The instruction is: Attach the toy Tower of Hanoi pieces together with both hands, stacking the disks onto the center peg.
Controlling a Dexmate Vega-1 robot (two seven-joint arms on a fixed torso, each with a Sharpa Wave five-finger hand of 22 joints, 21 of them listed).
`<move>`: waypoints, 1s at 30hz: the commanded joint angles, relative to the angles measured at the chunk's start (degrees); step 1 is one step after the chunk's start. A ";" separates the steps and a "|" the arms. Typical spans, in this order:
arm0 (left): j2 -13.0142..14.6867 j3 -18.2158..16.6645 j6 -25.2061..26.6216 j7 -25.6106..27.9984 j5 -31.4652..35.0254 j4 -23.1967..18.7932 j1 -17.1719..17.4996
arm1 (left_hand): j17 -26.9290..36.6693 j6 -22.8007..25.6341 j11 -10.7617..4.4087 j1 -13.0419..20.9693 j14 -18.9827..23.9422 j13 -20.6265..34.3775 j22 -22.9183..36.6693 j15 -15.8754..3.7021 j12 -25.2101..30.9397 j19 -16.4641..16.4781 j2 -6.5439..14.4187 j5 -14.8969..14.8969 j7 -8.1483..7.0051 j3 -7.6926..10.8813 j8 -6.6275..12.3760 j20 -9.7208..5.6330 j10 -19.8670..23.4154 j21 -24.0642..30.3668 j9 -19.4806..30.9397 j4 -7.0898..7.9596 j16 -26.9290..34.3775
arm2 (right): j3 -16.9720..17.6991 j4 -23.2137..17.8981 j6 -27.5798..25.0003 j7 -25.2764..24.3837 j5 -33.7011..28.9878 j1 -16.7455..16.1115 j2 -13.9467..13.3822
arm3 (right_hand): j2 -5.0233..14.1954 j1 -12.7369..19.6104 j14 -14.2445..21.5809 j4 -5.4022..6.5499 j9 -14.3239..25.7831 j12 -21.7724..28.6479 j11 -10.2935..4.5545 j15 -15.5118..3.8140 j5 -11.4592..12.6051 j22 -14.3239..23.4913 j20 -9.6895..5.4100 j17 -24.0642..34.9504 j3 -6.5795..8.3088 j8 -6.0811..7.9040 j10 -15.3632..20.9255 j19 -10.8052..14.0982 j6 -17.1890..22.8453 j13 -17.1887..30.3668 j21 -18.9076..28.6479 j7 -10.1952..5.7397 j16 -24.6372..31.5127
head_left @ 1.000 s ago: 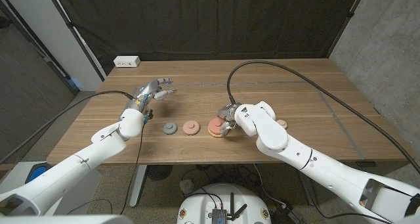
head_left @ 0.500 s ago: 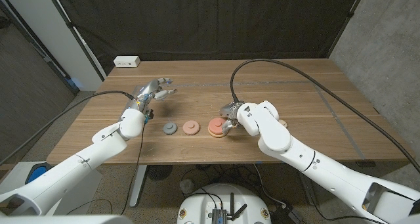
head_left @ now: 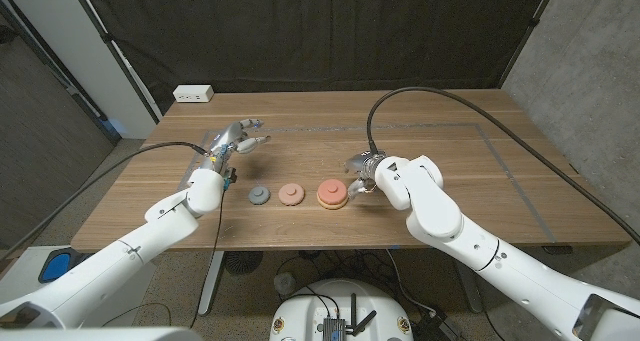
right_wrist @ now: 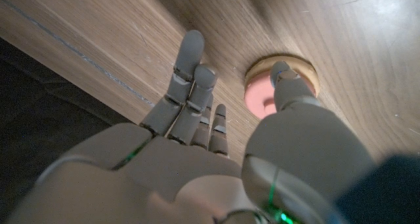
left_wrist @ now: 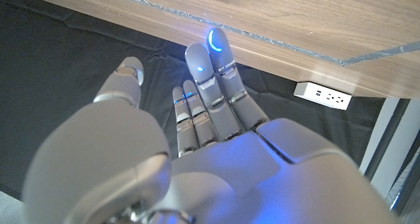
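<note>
Three toy pieces lie in a row near the table's front middle: a small grey disk (head_left: 259, 195), a pink disk (head_left: 290, 194), and a red disk (head_left: 331, 193) stacked on a wider tan piece. My right hand (head_left: 361, 174) hovers just right of and behind the red disk with its fingers apart, holding nothing. In the right wrist view the thumb (right_wrist: 289, 81) reaches over the red disk (right_wrist: 266, 92) on its tan piece (right_wrist: 303, 71). My left hand (head_left: 233, 139) is raised at the back left, away from the pieces, fingers spread and empty (left_wrist: 210, 112).
A white power strip (head_left: 193, 94) sits at the table's far left corner, also seen as the power strip (left_wrist: 321, 94) in the left wrist view. A thin tape line (head_left: 500, 146) runs across the right side of the table (head_left: 450, 131). A dark curtain hangs behind.
My right hand has drawn back and to the right, off the red disk it was touching. The disk stays on its tan piece. The left hand has not moved.
</note>
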 commanded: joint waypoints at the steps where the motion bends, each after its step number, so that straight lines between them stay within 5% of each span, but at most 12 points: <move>1: 0.42 -0.50 0.94 0.46 0.59 -2.91 0.90 | -0.02 -0.05 -0.38 -0.43 -0.28 0.09 0.03 -4.21 0.04 -0.43 0.08 0.38 0.15 0.30 0.10 -7.08 -0.16 0.52 0.16 0.03 0.42 | 4.53 -3.43 -2.91 -10.59 -0.05 -6.74 -1.08 | 0.52 1.39 1.49 -0.37 0.32 0.88 -0.68 -4.94 -0.07 0.22 -5.81 1.06 0.10 0.77 1.89 1.06 1.90 0.41 0.68 -0.50 0.91; 9: 2.77 -2.66 1.02 -0.25 -0.38 -5.48 3.76 | 0.02 -0.56 0.03 -0.45 -0.40 0.10 -0.29 -4.22 -0.18 -0.70 0.00 0.41 0.19 0.36 -0.08 -7.11 -0.77 0.68 0.17 0.03 0.50 | 5.91 -3.24 -3.80 -17.85 0.66 -10.14 -1.54 | 0.56 2.03 2.96 -0.34 0.40 1.17 -1.76 -4.92 0.10 0.61 -5.79 2.45 0.06 0.91 2.87 1.99 2.70 0.85 1.44 -1.21 1.90; 25: 2.28 -3.19 1.27 -0.84 -1.31 -5.79 4.59 | -0.08 -1.02 0.38 -0.55 -0.61 0.08 -0.65 -4.22 -0.23 -0.80 -0.10 0.44 0.44 0.40 -0.20 -7.14 -1.02 0.93 0.16 0.05 0.48 | 8.58 -3.77 -6.06 -26.45 2.01 -15.21 -3.61 | -0.01 2.35 2.93 -0.30 0.40 0.97 -2.12 -4.91 0.01 0.52 -5.78 3.15 -0.05 0.86 2.63 1.78 3.55 1.53 1.58 -1.55 1.55; 30: 1.86 -3.04 0.14 -1.05 -1.61 -5.23 4.08 | -0.13 -1.11 0.33 -0.54 -0.66 0.09 -0.63 -4.22 -0.26 -0.91 -0.12 0.45 0.51 0.43 -0.20 -7.25 -1.19 1.12 0.16 0.05 0.49 | 9.56 -3.94 -7.70 -27.79 1.59 -16.61 -4.01 | -0.06 2.70 3.31 -0.25 0.31 1.06 -4.11 -4.89 -0.05 0.58 -5.78 3.50 -0.07 0.77 3.11 1.84 3.91 1.91 1.80 -1.90 1.61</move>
